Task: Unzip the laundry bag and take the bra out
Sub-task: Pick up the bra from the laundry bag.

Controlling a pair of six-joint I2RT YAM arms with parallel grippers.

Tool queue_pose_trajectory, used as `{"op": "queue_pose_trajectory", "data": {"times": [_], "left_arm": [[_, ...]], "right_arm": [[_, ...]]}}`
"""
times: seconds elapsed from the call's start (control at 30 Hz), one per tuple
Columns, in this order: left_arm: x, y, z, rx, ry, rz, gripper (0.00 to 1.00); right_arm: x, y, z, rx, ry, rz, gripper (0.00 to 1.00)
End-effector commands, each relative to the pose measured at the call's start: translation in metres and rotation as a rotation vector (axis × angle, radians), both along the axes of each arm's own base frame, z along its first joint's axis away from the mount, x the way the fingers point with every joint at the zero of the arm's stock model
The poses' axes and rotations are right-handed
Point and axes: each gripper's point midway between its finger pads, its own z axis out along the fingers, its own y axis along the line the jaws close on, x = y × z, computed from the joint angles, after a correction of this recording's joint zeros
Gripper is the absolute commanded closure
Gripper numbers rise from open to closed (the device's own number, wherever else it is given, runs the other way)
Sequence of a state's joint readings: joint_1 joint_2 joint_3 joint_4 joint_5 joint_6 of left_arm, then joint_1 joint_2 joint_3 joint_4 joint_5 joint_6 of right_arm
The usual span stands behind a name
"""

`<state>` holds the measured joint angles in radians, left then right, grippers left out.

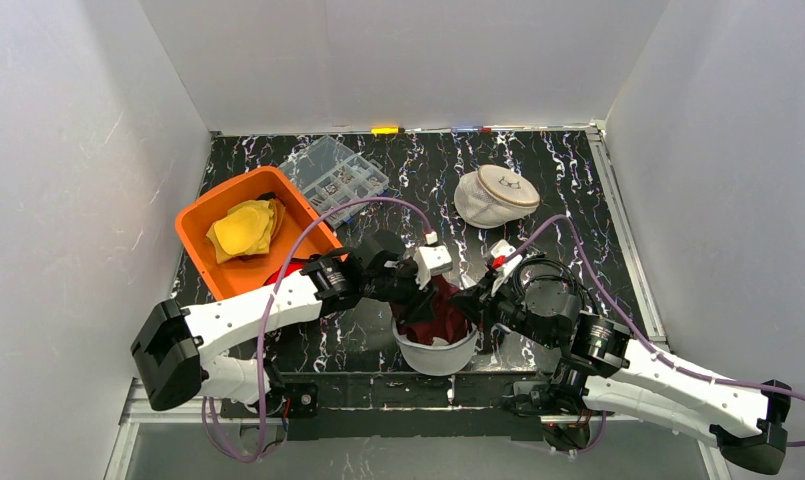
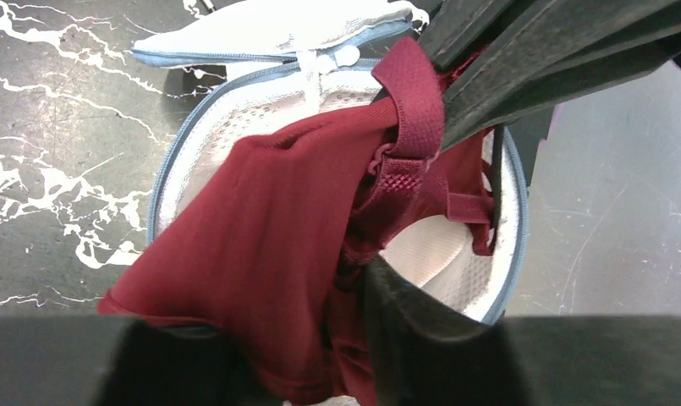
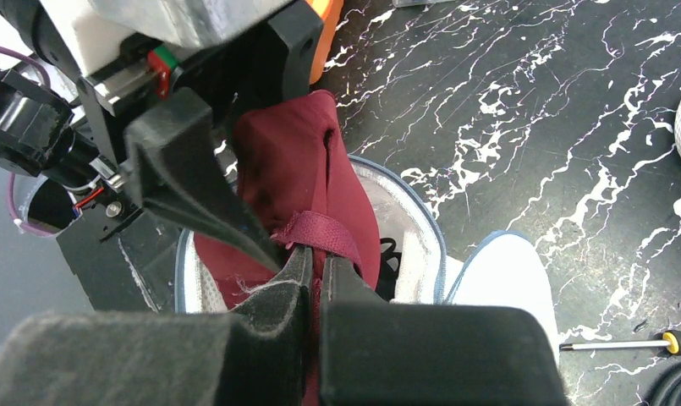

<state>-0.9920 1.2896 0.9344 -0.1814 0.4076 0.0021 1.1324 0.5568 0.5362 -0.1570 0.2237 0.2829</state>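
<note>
The white mesh laundry bag (image 1: 438,357) stands unzipped at the table's near edge, its blue-grey zip rim (image 2: 510,245) open and its lid flap (image 2: 260,34) thrown back. The maroon bra (image 1: 443,315) rises out of the bag's mouth. My left gripper (image 2: 294,313) has a finger on each side of the bra's cup (image 2: 269,228), and the fabric fills the gap between them. From the other side, my right gripper (image 3: 315,258) is shut on the bra's strap (image 3: 320,230), with maroon cloth pinched between its fingers. Both grippers meet over the bag (image 3: 413,237).
An orange bin (image 1: 218,270) holding a yellow cloth (image 1: 243,228) sits at the left. A clear compartment box (image 1: 335,175) lies behind it. A second white round bag (image 1: 495,195) rests at the back right. A small screwdriver (image 3: 616,344) lies beside the bag's flap.
</note>
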Motion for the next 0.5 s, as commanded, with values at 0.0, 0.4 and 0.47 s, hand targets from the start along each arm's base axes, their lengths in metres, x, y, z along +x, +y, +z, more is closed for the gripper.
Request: {"op": "queue_pose_trajectory", "data": {"times": [0.0, 0.4, 0.47], "left_arm": [[-0.004, -0.013, 0.021, -0.070, -0.008, -0.053, 0.79], [0.007, -0.010, 0.030, -0.097, -0.045, 0.034, 1.00], [0.009, -0.009, 0.033, -0.109, -0.055, 0.045, 1.00]], "right_arm": [[-0.001, 0.011, 0.033, 0.116, -0.042, 0.026, 0.99], [-0.001, -0.009, 0.044, 0.061, 0.080, -0.069, 0.01], [-0.003, -0.015, 0.049, 0.052, 0.106, -0.081, 0.01]]}}
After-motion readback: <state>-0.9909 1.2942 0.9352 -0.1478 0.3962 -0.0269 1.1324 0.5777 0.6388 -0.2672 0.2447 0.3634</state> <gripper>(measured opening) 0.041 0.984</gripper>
